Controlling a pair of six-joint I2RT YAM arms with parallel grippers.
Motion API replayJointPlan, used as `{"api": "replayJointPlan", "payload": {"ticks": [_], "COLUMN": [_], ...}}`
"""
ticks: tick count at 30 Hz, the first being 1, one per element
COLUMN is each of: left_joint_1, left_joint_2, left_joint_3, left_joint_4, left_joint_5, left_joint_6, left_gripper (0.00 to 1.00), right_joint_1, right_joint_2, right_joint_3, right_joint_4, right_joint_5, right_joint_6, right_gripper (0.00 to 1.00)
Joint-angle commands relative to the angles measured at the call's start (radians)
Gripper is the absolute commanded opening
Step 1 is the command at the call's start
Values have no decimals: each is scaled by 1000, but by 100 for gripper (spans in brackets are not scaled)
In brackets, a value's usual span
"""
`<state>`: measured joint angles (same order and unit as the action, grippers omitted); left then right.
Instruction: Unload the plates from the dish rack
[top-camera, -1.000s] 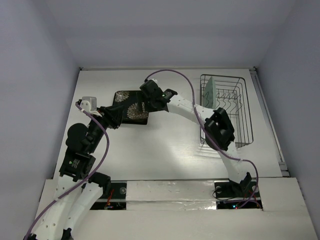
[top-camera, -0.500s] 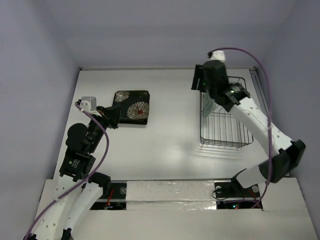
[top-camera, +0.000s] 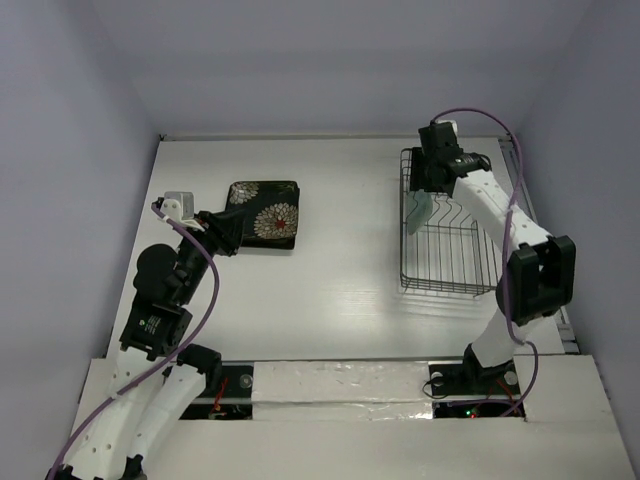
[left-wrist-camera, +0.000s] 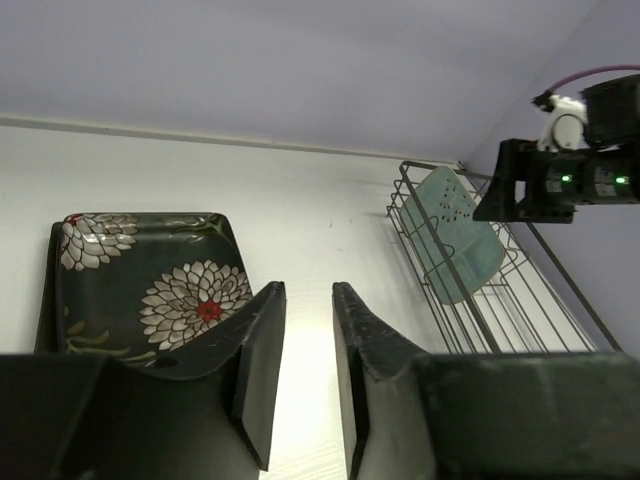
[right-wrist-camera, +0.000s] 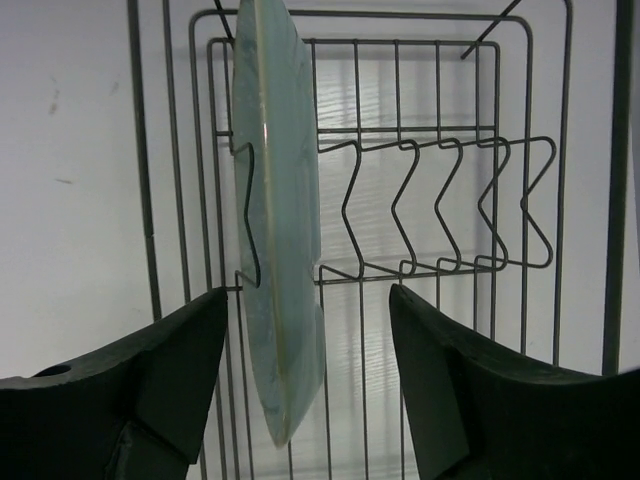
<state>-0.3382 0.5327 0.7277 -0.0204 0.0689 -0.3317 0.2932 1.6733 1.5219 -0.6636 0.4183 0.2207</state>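
Your right gripper hangs wide open over the racked mint plate, upper right of the top view. Your left gripper is narrowly parted and empty.

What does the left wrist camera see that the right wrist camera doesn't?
Only the left wrist view shows the flower-patterned plate lying flat on the table, the left gripper, and the right arm with green lights over the dish rack. Only the right wrist view shows the rack's zigzag prongs with empty slots. Both show the mint-green plate standing on edge in the dish rack.
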Motion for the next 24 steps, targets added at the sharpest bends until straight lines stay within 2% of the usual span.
{"api": "replayJointPlan", "payload": {"ticks": [1, 6, 8, 9, 10, 11, 12, 15, 16, 18, 20, 24], "left_joint_1": [5, 5, 5, 5, 5, 5, 5, 5, 5, 5, 5, 5], "left_joint_2": [-2, -4, -7, -8, -10, -13, -14, -20, -20, -23, -23, -25], "left_joint_3": [-2, -2, -1, -1, -1, -1, -1, 1, 1, 1, 1, 1], "left_joint_4": [37, 36, 34, 33, 33, 31, 31, 30, 30, 31, 31, 33], "left_joint_5": [8, 11, 5, 5, 2, 2, 2, 2, 2, 5, 5, 6], "left_joint_6": [-1, 0, 0, 0, 0, 0, 0, 0, 2, 0, 0, 0], "left_gripper": [23, 28, 31, 32, 36, 39, 41, 44, 44, 44, 44, 47], "right_joint_1": [-11, -11, -11, -11, -11, -20, -20, -20, -20, -20, -20, -20], "right_joint_2": [46, 112, 149, 149, 157, 158, 157, 152, 149, 129, 106, 72], "right_joint_3": [87, 98, 110, 113, 115, 116, 116, 130, 139, 146, 155, 184], "right_joint_4": [-36, -36, -50, -51, -56, -56, -54, -67, -71, -76, -77, -83], "right_joint_5": [-13, 19, 31, 36, 39, 40, 45, 60, 68, 85, 109, 140], "right_joint_6": [-55, -60, -67, -67, -70, -73, -75, -89, -96, -110, -129, -172], "right_gripper": [70, 66, 60, 59, 51, 48, 37, 21, 12, 3, 0, 0]}}
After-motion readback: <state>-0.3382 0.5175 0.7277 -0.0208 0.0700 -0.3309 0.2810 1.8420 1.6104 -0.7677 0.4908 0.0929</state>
